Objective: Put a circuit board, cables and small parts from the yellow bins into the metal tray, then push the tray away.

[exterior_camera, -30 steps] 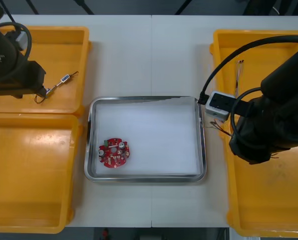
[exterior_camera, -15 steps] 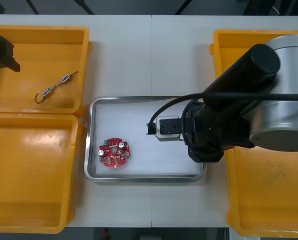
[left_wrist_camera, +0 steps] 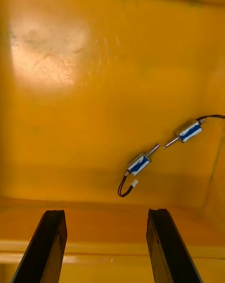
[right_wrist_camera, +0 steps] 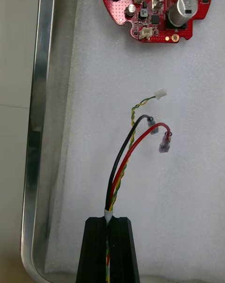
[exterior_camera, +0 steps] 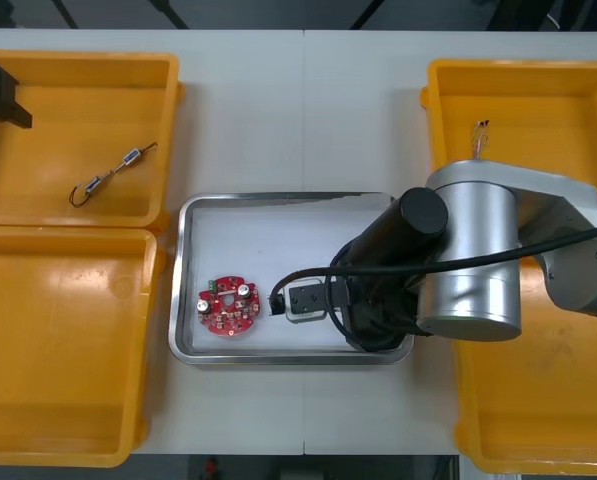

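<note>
My right jaws are clamped on a cable bundle [right_wrist_camera: 123,170] of black, red and twisted yellow strands. The two black fingers [right_wrist_camera: 96,250] are pressed close, with the strands coming up out of the narrow gap between them. The bundle's loose ends fan out over the white inside of the metal tray [right_wrist_camera: 37,123], and their small connectors are near the round red circuit board [right_wrist_camera: 157,9] but stay apart from it. The board lies flat in the tray. From above, my right arm reaches across the tray's near right part, with its wrist just beside the board.

My left jaws stand open with an empty gap between the fingers [left_wrist_camera: 51,245]. They hang over the far left yellow bin [exterior_camera: 78,58] at its outer side. Ahead of them, on the bin floor, lie two small metal parts [left_wrist_camera: 139,163], end to end and each trailing a thin black lead. The tray sits on the worktop [exterior_camera: 298,110] between the bins.
</note>
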`<state>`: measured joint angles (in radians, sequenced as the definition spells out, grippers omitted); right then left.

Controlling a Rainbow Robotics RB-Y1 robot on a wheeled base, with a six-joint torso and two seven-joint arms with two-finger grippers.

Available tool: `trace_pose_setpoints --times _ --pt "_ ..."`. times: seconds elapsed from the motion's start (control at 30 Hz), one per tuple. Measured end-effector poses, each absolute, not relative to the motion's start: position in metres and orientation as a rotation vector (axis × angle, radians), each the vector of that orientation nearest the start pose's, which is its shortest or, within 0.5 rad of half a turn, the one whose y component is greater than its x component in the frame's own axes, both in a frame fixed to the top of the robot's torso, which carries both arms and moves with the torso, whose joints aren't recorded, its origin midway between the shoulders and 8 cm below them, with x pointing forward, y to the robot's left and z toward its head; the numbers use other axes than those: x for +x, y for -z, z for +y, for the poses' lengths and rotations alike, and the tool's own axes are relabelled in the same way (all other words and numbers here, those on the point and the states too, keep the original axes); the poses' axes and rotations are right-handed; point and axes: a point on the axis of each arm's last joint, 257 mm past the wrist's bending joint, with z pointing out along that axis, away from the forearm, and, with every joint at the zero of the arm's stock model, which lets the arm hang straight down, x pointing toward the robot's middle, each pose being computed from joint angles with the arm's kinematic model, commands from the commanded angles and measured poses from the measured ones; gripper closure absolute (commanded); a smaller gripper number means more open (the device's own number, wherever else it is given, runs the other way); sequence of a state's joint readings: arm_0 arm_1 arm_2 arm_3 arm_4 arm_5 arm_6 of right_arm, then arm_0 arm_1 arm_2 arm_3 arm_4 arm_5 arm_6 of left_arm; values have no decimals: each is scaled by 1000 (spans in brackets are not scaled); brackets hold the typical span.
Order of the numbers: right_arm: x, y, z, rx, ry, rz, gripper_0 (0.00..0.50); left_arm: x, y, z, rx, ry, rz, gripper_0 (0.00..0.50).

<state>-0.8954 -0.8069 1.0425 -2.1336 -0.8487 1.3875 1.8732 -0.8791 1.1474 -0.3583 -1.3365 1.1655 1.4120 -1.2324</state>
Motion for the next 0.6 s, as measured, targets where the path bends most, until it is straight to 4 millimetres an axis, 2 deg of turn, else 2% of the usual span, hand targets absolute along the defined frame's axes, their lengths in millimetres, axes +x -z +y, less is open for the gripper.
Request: trace_pose_setpoints --times 0.1,0.33,0.5,0.57,0.6 --pt "372 260 -52 -2085 184 1737 500 561 82 389 3 73 2562 0" --pt "375 283 -40 -2097 196 1714 500 581 89 362 555 -45 2478 0" --pt "379 290 -33 -2088 187 1728 500 585 107 354 623 -97 2480 0" --pt "381 291 -29 -2082 179 1728 493 584 115 353 638 -110 2487 0" --pt "381 292 -28 -2081 178 1729 473 584 119 353 646 -116 2492 0"
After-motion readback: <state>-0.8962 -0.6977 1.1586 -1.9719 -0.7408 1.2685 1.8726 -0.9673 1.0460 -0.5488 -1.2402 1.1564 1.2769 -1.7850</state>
